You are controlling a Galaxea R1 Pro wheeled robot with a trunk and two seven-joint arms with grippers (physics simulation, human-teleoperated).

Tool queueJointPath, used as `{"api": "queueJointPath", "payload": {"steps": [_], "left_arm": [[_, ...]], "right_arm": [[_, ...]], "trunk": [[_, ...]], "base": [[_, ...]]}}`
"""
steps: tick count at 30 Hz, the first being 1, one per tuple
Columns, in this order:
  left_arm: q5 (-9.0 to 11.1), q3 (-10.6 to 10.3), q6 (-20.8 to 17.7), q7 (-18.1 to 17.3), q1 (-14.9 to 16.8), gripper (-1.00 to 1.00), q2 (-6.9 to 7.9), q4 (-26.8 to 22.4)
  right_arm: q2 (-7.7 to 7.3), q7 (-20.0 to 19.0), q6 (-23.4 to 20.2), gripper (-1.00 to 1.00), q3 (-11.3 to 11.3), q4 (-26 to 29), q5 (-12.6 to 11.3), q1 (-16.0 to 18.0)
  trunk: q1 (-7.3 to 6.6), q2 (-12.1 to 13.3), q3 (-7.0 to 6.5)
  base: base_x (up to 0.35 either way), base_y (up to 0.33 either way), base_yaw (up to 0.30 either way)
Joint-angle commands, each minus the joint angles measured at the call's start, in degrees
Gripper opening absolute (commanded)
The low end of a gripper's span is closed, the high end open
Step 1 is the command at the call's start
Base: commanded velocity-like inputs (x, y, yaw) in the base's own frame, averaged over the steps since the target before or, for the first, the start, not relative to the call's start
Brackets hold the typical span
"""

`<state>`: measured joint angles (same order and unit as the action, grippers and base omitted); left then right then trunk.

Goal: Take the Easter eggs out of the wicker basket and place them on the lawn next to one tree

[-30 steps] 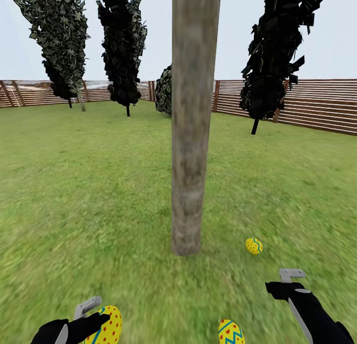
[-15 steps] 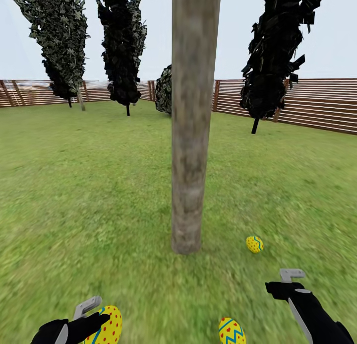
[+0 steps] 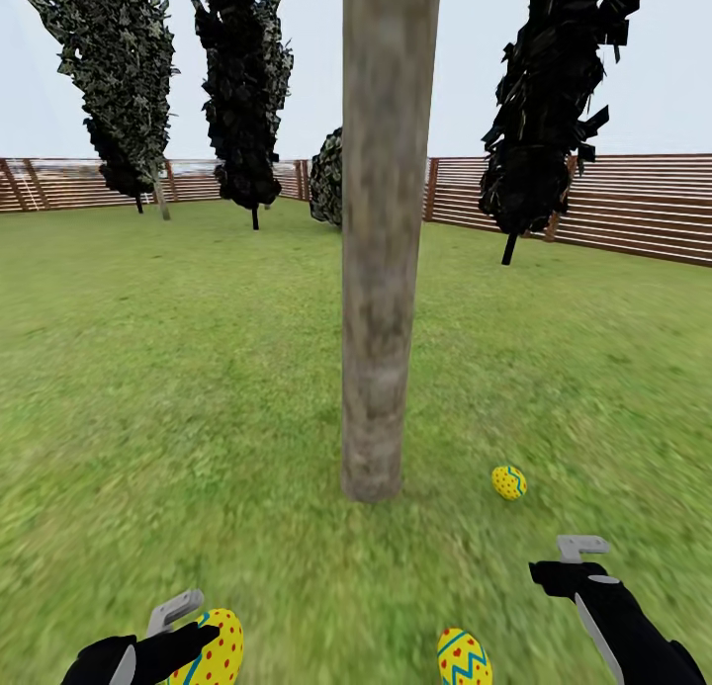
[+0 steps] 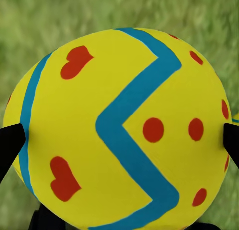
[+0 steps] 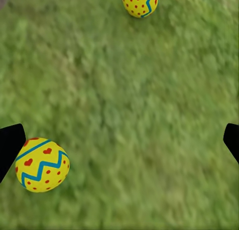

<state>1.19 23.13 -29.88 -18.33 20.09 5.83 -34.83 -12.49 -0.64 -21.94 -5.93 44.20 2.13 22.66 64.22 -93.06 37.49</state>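
Thick grey-brown tree (image 3: pixel 381 270) stands dead centre on the lawn (image 3: pixel 178 369), trunk bare and mottled, with one yellow Easter egg (image 3: pixel 509 482) covered in red dots lying on the grass just to the right of its base. A second egg (image 3: pixel 463 657) with blue zigzags and red hearts lies on the grass closer in, well short of the trunk. The third egg (image 4: pixel 122 128), yellow with a fat blue zigzag, red dots and hearts, sits clamped between the left gripper (image 3: pixel 183 631) fingers, above the grass.

Black arms (image 3: pixel 633 616), black-fingered pincers (image 3: pixel 581 547).
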Motion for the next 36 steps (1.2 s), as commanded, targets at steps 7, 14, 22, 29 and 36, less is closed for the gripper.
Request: {"api": "queueJointPath", "payload": {"steps": [7, 14, 22, 29, 36], "left_arm": [[0.1, 0.2, -0.4, -0.2, 0.0, -1.00, -0.03, -0.1], [0.1, 0.2, -0.4, -0.2, 0.0, -1.00, -0.03, -0.1], [0.1, 0.2, -0.4, -0.2, 0.0, -1.00, -0.03, -0.1], [0.1, 0.2, -0.4, -0.2, 0.0, -1.00, -0.03, -0.1], [0.1, 0.4, -0.4, -0.2, 0.0, -1.00, -0.03, -0.1]], "right_arm": [[0.10, -0.1, -0.4, 1.00, -0.1, 0.1, 0.2, 0.0], [0.97, -0.1, -0.3, 1.00, -0.1, 0.1, 0.2, 0.0], [0.89, -0.1, -0.3, 1.00, -0.1, 0.1, 0.2, 0.0], [0.80, -0.3, 0.5, 1.00, -0.3, 0.3, 0.2, 0.0], [0.84, -0.3, 1.1, 1.00, -0.2, 0.3, 0.2, 0.0]], "trunk": [[1.54, -2.9, 1.32], [3.08, -5.7, 2.57], [4.83, -8.9, 4.01], [6.37, -11.7, 5.27], [7.91, -14.5, 6.52]], "base": [[0.000, 0.000, 0.000], [0.000, 0.000, 0.000], [0.000, 0.000, 0.000], [0.000, 0.000, 0.000], [0.000, 0.000, 0.000]]}}
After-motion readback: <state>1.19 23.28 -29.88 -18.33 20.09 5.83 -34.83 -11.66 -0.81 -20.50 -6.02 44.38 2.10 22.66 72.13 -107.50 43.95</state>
